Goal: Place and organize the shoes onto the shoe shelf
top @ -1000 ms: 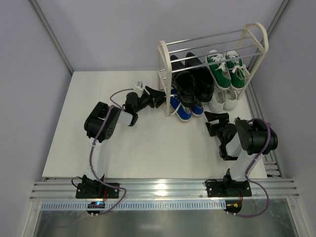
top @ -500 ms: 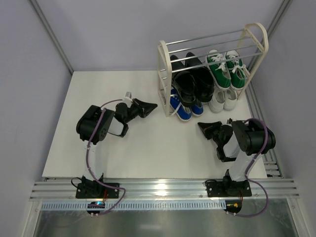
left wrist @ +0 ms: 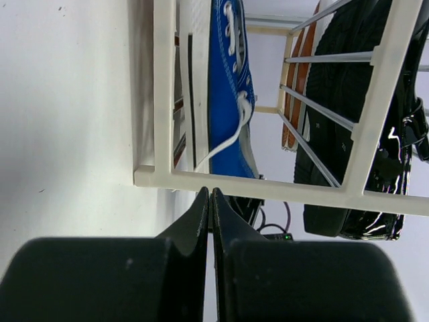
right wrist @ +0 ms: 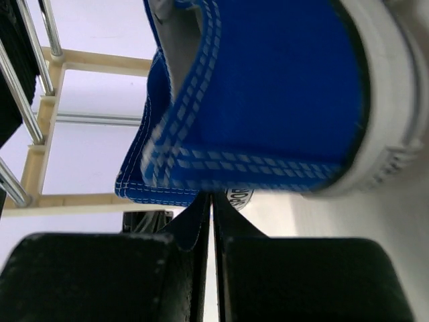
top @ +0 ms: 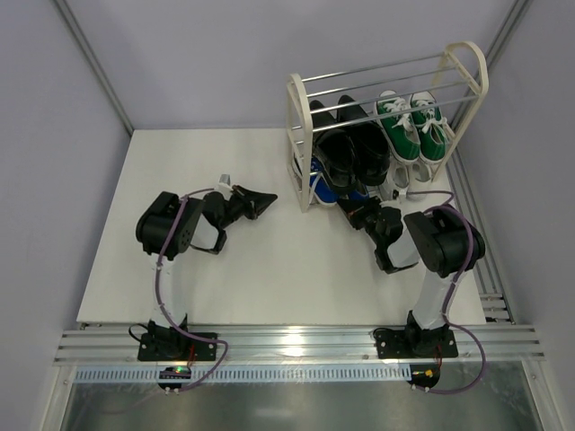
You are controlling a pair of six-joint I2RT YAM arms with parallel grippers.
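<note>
– White table (top: pixel 296 278), overhead: what's logged?
– At two o'clock, shoe shelf (top: pixel 293 117), shoes (top: pixel 359 153) racked. I judge final tidying.
– Left wrist?
– My left gripper (left wrist: pixel 211 194), pinched together, empty, facing the shelf frame.
– Right wrist?
– My right gripper (right wrist: pixel 211 201), likewise closed and empty, tips at a blue sneaker (right wrist: pixel 268 100). I'd nudge it toward twelve.

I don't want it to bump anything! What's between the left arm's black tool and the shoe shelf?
Nothing but bare white table between the shut black left tool and the cream-framed, chrome-rod shoe shelf; the top view shows it.
</note>
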